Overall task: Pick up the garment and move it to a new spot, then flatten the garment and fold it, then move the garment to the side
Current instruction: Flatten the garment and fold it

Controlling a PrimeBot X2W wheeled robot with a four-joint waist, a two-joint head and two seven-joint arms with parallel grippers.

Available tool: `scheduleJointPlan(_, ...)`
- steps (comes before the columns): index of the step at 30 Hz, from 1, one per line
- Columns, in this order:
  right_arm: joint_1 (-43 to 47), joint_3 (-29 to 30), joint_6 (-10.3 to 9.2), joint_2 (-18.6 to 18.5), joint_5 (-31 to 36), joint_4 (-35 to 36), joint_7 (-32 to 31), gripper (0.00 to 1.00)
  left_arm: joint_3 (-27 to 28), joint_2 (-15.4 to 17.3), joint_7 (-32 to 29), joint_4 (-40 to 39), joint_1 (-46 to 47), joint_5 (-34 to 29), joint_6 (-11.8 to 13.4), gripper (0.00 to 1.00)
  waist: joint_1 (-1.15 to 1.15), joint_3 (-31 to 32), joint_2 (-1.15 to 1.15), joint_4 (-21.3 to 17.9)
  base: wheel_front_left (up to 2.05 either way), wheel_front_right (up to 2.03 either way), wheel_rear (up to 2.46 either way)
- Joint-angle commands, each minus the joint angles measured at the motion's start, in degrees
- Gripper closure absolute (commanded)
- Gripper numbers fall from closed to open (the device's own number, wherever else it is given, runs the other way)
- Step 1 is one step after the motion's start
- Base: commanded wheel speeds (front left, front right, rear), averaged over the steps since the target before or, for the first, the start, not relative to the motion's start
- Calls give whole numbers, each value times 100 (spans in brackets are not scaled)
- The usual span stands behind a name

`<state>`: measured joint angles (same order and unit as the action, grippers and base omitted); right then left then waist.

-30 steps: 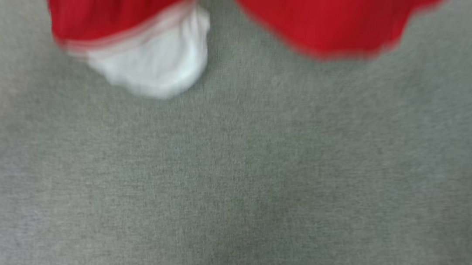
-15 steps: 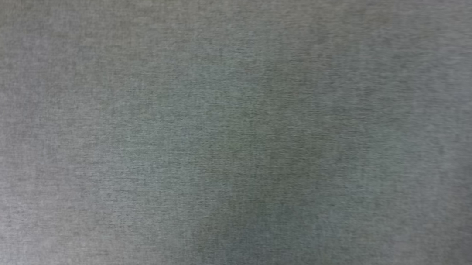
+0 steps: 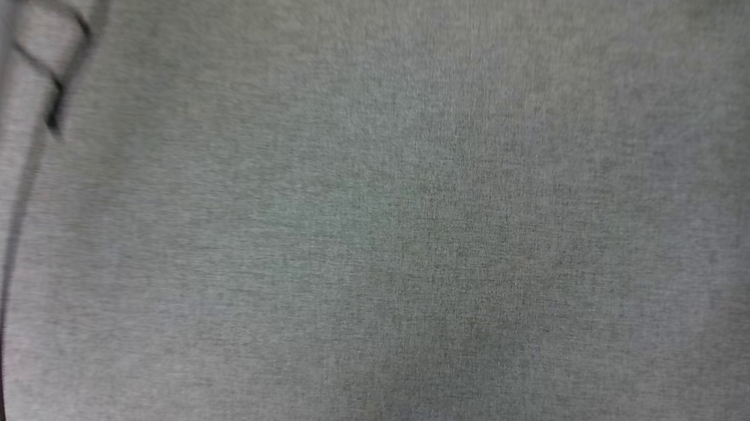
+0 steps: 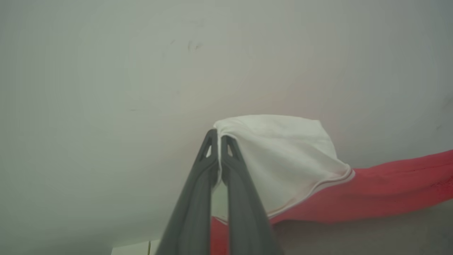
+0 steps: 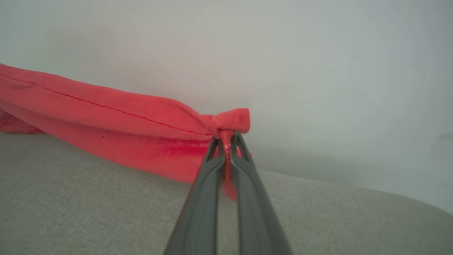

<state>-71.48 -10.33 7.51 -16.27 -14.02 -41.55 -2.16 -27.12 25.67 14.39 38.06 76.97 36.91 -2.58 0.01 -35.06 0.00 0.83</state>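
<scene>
Now the head view is showing mostly blurred grey surface (image 3: 413, 242) where the garment (image 4: 371, 194) was hanging a second ago; probably the camera is swinging. At each wrist frame's centre, the left end effector (image 4: 217, 136) is pinching its white sleeve (image 4: 283, 152) and the right end effector (image 5: 226, 140) a red corner (image 5: 233, 118), carrying it onward.

The garment (image 4: 389, 191) is bright red, with a white sleeve (image 4: 283, 152) edged by thin red-and-white striped trim (image 4: 318, 188) — a darker red stitch line runs along the red cloth in the right wrist view. The fingers (image 4: 193, 198) are plain dark grey. The surface (image 3: 413, 242) is a finely flecked, heathered grey weave. A thin cable (image 3: 6, 283) shows black — the wall (image 4: 124, 71) is pale off-white.
</scene>
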Motion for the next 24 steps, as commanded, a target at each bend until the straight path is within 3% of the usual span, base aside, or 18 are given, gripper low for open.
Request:
scheduleJointPlan(1,315,-85,-5,-51,-129,-52,59,100,3,-27,52,-75,-453,33,50,100,-1,360,0,101,0,0,0)
scheduleJointPlan(5,926,-316,-4,-147,-433,-128,116,100,-63,-103,71,-213,-1448,110,47,100,-1,751,0,146,0,0,0)
scheduleJointPlan(11,2126,-1007,-5,-441,-1134,-20,-47,100,-190,57,53,-603,-3259,286,86,100,-1,1518,0,221,0,0,0)
scheduleJointPlan(24,4170,-1610,-7,-1262,-2463,749,-394,100,-530,1031,-920,-2249,-6252,780,414,100,-1,2659,0,300,0,0,0)
